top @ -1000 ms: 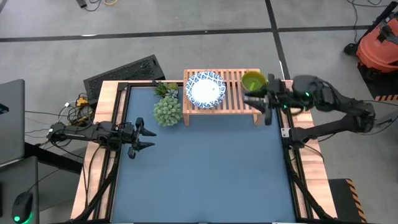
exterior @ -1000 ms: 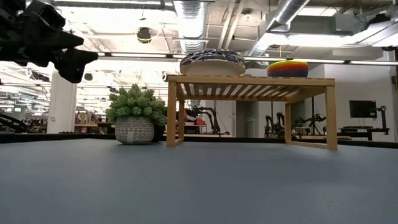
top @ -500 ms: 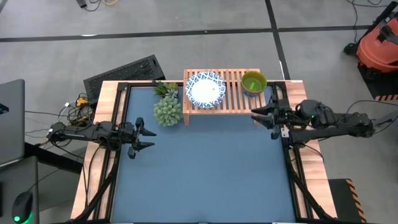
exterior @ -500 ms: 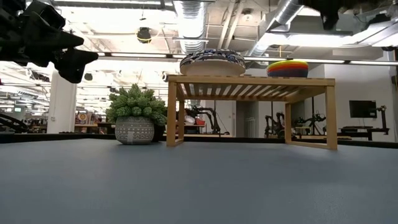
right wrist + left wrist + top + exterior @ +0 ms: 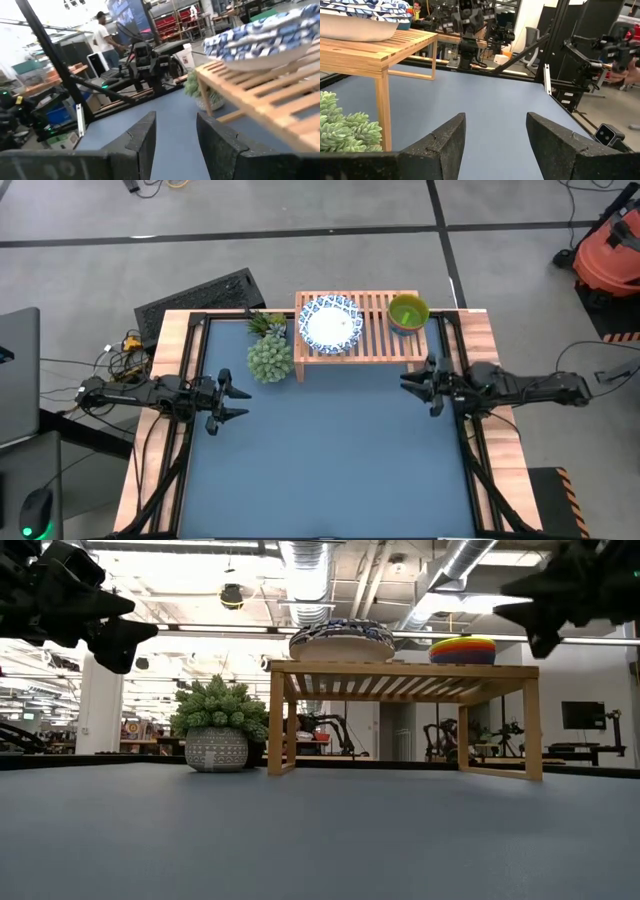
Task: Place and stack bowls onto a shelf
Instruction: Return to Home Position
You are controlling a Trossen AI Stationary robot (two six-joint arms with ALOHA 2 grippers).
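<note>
The light-wood shelf stands at the table's far edge. On its left part rests a stack of blue-and-white patterned bowls. On its right part sits a stack of small plain bowls, green on top. My right gripper hovers open over the table's right side, just near of the shelf's right leg, and touches nothing. My left gripper waits open above the table's left side. The right wrist view shows the patterned bowls on the shelf.
A green spiky plant in a grey pot stands on the table beside the shelf's left leg. The blue table surface stretches near of the shelf. A wooden border frames the table. A person stands in the room beyond.
My right gripper has drawn back from the shelf's right end beside the green bowl, moving toward the table's near edge and down into the low view. The bowls and the shelf have stayed where they were.
</note>
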